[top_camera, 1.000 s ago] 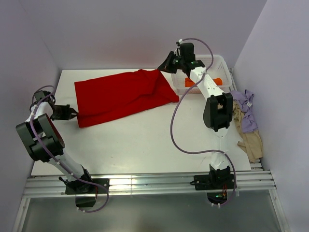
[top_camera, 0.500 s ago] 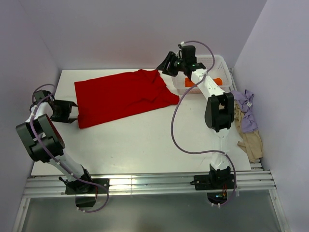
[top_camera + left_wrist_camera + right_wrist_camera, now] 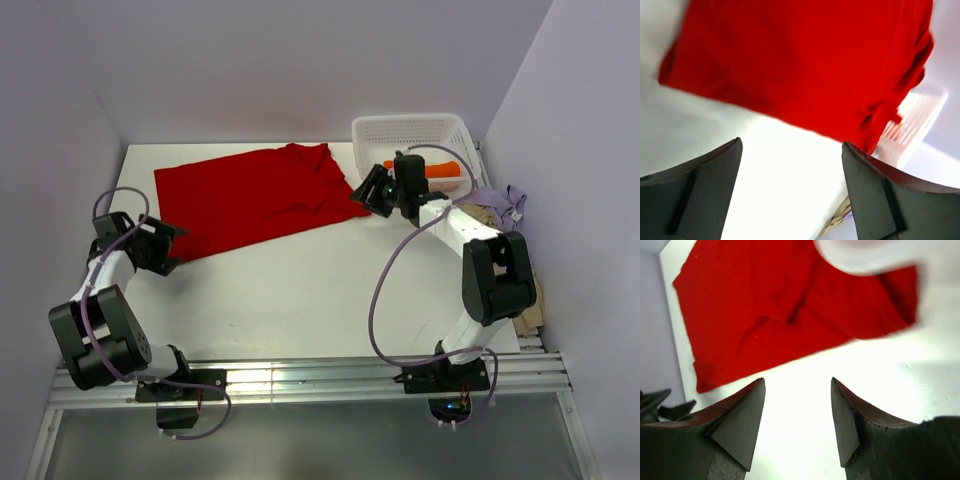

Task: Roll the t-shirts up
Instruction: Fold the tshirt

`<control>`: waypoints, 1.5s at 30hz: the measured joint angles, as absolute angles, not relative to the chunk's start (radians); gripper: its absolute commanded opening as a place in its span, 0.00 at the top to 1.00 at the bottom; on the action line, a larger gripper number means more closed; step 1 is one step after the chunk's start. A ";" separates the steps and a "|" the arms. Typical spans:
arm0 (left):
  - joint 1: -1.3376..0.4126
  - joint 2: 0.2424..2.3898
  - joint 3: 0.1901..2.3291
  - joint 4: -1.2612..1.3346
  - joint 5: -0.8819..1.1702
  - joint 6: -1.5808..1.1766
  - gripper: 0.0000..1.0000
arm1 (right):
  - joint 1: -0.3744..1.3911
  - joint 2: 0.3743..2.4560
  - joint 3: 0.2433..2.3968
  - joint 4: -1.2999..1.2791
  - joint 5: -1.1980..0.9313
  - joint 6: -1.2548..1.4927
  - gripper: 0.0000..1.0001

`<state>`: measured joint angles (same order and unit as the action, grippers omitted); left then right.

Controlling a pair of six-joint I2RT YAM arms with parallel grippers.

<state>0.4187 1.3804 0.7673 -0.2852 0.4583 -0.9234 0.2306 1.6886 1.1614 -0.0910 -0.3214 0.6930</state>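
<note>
1. Counting the cloths gives four t-shirts: one red, one orange, one lavender and one beige.
2. The single red t-shirt point(image 3: 255, 200) lies spread flat across the far left part of the one white table point(image 3: 300, 290). A few creases are bunched at its right end, near the basket.
3. One white mesh basket point(image 3: 410, 130) stands at the far right corner. The orange t-shirt point(image 3: 441, 168) lies inside it, partly hidden by the right arm.
4. The lavender t-shirt point(image 3: 508, 200) and the beige t-shirt point(image 3: 480, 216) lie heaped together at the table's right edge. The right arm's elbow covers much of both.
5. Two arms are in view, each with one gripper.
6. The left gripper point(image 3: 165, 246) sits low at the near left corner of the red t-shirt. Its two fingers point(image 3: 705, 195) stand wide apart with only bare table between them. Neither fingertip touches the cloth.
7. The right gripper point(image 3: 372, 190) sits just beside the red t-shirt's right edge, between it and the basket. Its two fingers point(image 3: 735, 425) are also spread, with only bare table between them.
8. Both wrist views look across the table at the red t-shirt, and neither gripper holds it.
</note>
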 measured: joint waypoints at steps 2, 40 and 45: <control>0.399 1.355 0.718 -0.259 0.465 -0.921 0.13 | 0.229 1.662 1.074 -0.037 -0.292 0.721 0.37; 0.409 1.189 0.499 -0.064 0.390 -0.877 0.10 | 0.202 1.942 0.847 0.600 -0.037 1.141 0.75; 0.409 1.228 0.498 -0.072 0.364 -0.879 0.14 | 0.212 1.942 0.850 0.599 -0.004 1.137 1.00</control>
